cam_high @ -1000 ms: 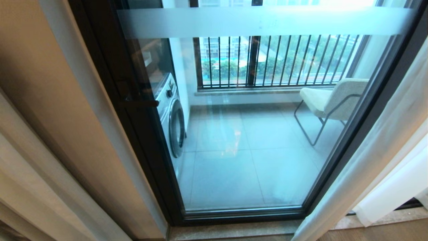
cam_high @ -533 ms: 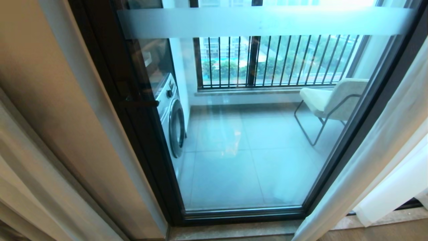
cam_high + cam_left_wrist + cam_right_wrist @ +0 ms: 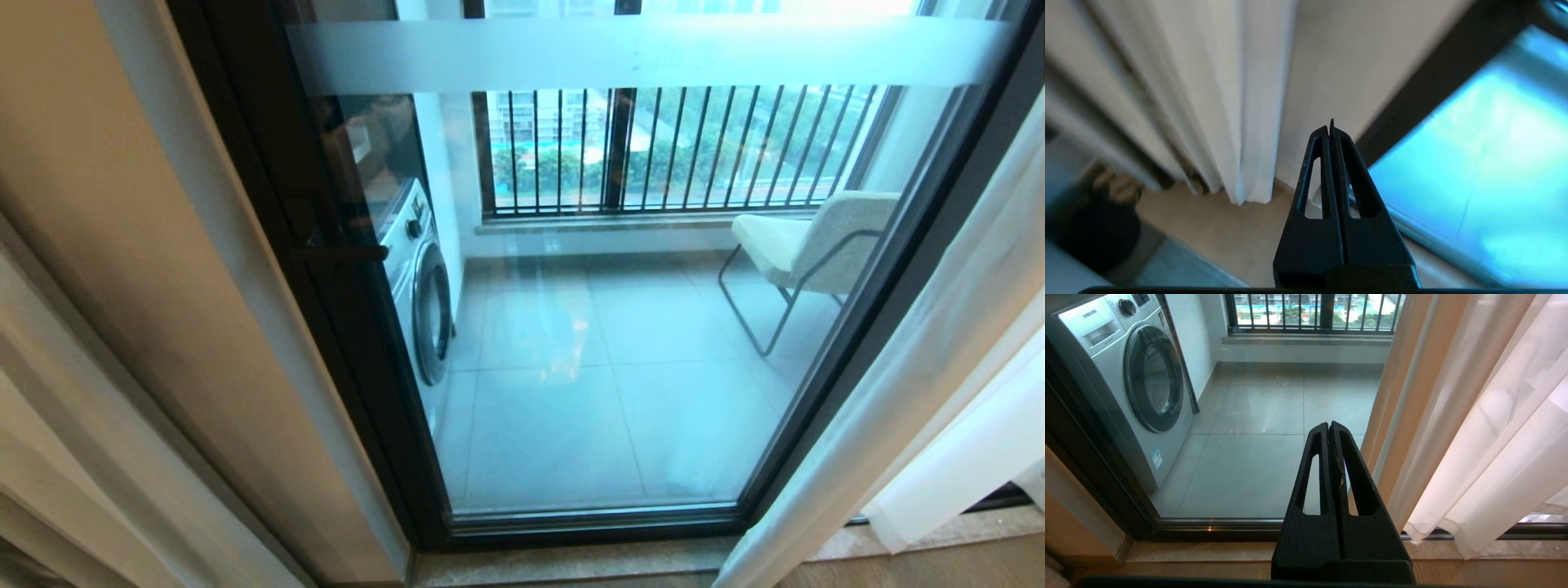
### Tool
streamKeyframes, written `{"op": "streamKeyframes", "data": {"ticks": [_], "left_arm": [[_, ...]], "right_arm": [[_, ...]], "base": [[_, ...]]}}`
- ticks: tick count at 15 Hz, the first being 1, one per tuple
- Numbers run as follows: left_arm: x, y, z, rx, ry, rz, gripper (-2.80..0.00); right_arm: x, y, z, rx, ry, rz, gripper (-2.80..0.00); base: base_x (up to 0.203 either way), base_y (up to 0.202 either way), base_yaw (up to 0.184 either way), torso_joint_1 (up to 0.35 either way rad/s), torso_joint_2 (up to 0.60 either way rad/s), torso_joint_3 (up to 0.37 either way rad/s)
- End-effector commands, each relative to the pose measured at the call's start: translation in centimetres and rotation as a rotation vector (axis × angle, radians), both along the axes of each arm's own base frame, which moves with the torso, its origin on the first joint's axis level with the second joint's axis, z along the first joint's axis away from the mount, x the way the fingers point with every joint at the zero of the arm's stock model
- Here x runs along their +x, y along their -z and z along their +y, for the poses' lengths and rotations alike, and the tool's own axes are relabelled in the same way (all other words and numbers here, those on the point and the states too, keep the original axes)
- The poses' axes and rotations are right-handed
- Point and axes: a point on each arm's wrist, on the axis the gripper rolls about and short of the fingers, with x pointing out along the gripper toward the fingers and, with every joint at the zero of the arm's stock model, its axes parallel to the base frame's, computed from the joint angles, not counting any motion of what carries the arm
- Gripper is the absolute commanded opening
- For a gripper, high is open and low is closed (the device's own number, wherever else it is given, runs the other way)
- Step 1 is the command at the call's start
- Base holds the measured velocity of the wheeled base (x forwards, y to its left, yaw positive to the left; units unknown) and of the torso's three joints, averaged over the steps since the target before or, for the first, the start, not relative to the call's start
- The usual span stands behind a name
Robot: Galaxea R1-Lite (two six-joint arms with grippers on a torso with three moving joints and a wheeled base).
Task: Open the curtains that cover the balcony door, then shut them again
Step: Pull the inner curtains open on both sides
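The balcony door [image 3: 588, 425] stands uncovered, dark-framed with a frosted band across its glass. One sheer white curtain [image 3: 931, 367] hangs gathered at its right side. Pale fabric folds [image 3: 57, 457] hang at the far left. Neither gripper shows in the head view. In the left wrist view my left gripper [image 3: 1331, 128] is shut with nothing between its fingers, and it hangs apart from the white curtain folds [image 3: 1241, 102], beside the door frame [image 3: 1433, 81]. My right gripper [image 3: 1329, 425] is shut and empty, held low before the glass, with the sheer curtain [image 3: 1494, 437] beside it.
A beige panel [image 3: 122, 204] flanks the door on the left and a tan drape [image 3: 1412, 375] hangs by the right curtain. Behind the glass are a washing machine [image 3: 424, 302], a pale chair [image 3: 816, 237] and a black railing [image 3: 678, 147]. A stone sill [image 3: 1208, 551] runs below.
The pale fabric folds at the lower left of the head view have shifted slightly. The door, the right curtain and the balcony look the same.
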Motion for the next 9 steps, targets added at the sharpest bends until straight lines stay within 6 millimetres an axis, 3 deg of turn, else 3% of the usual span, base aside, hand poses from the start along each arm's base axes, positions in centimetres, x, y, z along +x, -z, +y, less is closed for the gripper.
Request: {"op": "streamKeyframes", "data": {"ticks": [1, 6, 9], "left_arm": [[-1.7, 1.4, -1.0, 0.080, 0.115, -0.060, -2.80], [-3.8, 4.5, -3.0, 0.226, 0.479, -0.101, -2.80], [-4.8, 8.5, -3.6, 0.267, 0.568, -0.069, -2.80]], "right_arm": [[0.0, 0.0, 0.0, -0.001, -0.001, -0.001, -2.80], [0.0, 0.0, 0.0, -0.001, 0.000, -0.001, -2.80], [0.0, 0.0, 0.0, -0.001, 0.000, -0.001, -2.80]], "base": [[0.000, 0.000, 0.000, 0.000, 0.00, 0.000], [0.000, 0.000, 0.000, 0.000, 0.00, 0.000], [0.000, 0.000, 0.000, 0.000, 0.00, 0.000]]}}
